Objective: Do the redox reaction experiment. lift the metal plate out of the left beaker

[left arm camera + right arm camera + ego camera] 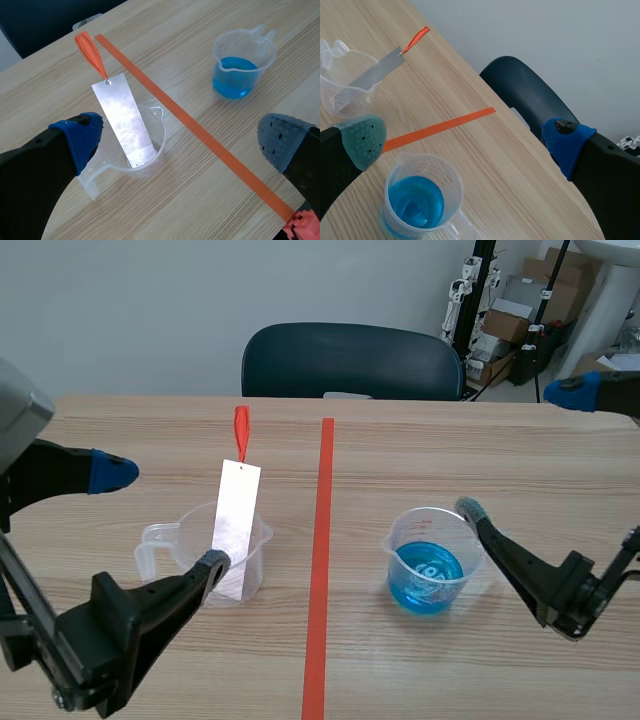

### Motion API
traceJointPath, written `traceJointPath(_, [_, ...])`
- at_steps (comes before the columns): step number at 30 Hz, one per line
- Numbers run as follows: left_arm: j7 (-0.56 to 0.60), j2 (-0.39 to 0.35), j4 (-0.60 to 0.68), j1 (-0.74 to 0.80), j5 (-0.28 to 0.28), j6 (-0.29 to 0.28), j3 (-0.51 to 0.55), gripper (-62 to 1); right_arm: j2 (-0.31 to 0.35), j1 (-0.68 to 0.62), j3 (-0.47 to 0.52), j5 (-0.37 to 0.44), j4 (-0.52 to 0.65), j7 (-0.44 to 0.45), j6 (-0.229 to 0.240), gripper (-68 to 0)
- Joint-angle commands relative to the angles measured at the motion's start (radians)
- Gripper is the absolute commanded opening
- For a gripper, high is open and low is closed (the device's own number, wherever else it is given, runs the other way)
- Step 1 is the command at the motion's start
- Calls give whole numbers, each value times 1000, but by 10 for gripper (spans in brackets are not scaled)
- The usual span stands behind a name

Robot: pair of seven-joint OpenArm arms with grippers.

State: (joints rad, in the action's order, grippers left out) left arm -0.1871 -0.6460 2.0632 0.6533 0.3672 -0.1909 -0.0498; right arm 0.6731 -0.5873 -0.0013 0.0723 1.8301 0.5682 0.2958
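— Metal plate [237, 525] is leaning in the left beaker [180, 540], not yet gripped?
— Yes; the left gripper [162, 518] is hovering by it, fingers spread, and the right gripper [522, 450] is gaping too. Pinching the plate's top is needed next, I'd say.

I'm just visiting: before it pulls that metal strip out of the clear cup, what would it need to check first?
1. Left gripper open: ok.
2. Metal plate leans in the left beaker, top above the rim: ok.
3. Plate centred between the fingers: not ok, it sits near the blue pad.
4. Right gripper away, open by the blue-liquid beaker: ok.
5. Liquid in left beaker: cannot tell.
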Motion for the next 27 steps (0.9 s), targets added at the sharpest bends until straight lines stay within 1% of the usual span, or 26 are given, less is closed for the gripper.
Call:
traceJointPath(1, [-8, 0, 8, 0, 6, 2, -6, 14, 3, 40, 11, 31, 15, -7, 12, 4])
traceJointPath(4, [-46, 0, 8, 0, 6, 2, -6, 14, 3, 73, 6, 69, 15, -43, 41, 4])
traceJointPath(7, [-76, 0, 8, 0, 6, 2, -6, 14, 3, 98, 4, 90, 15, -53, 51, 4])
traceJointPath(8, [-82, 0, 8, 0, 6, 2, -6, 14, 3, 107, 3, 103, 15, -62, 63, 4])
traceJointPath(12, [-104, 0, 8, 0, 6, 2, -6, 14, 3, 155, -23, 143, 15, -115, 89, 4])
traceJointPath(17, [-111, 0, 8, 0, 6, 2, -6, 14, 2, 210, -79, 168, 15, -167, 91, 4])
traceJointPath(20, [-113, 0, 8, 0, 6, 2, -6, 14, 2, 236, -109, 169, 15, -175, 91, 4])
traceJointPath(24, [-129, 0, 8, 0, 6, 2, -6, 14, -10, 273, -143, 202, 15, -219, 92, 4])
traceJointPath(27, [-119, 0, 8, 0, 6, 2, -6, 14, -23, 301, -164, 206, 15, -235, 93, 4])
